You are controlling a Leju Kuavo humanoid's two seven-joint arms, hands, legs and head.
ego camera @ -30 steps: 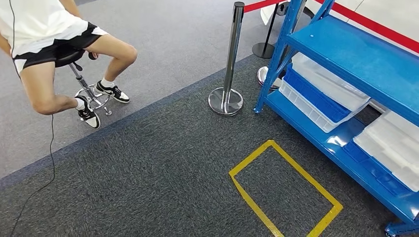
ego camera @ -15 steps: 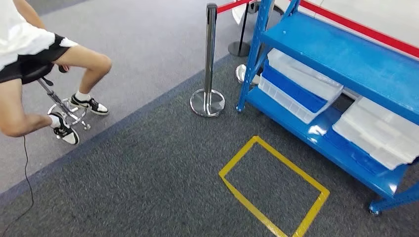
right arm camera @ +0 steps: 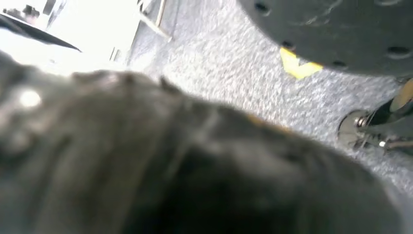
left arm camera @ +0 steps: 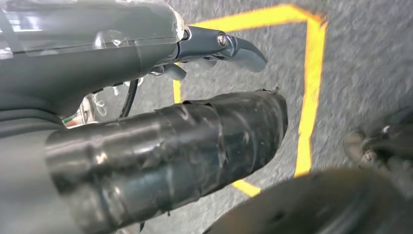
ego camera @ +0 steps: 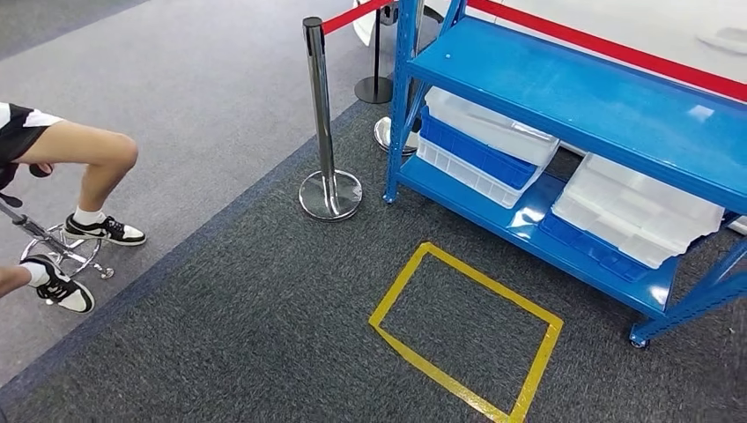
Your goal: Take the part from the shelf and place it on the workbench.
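The left hand point(left arm camera: 160, 122) hangs empty, fingers apart, over the yellow floor-tape rectangle point(ego camera: 465, 329). Whether the right hand point(right arm camera: 185, 165) grips anything cannot be told; it is blurred. Clear lidded bins point(ego camera: 639, 210) sit on the blue shelf point(ego camera: 573, 88) beyond the rectangle.

The left hand point(left arm camera: 160, 122) is seen above the yellow floor marking point(left arm camera: 311, 87), fingers extended, nothing held; the right hand point(right arm camera: 185, 165) is blurred.
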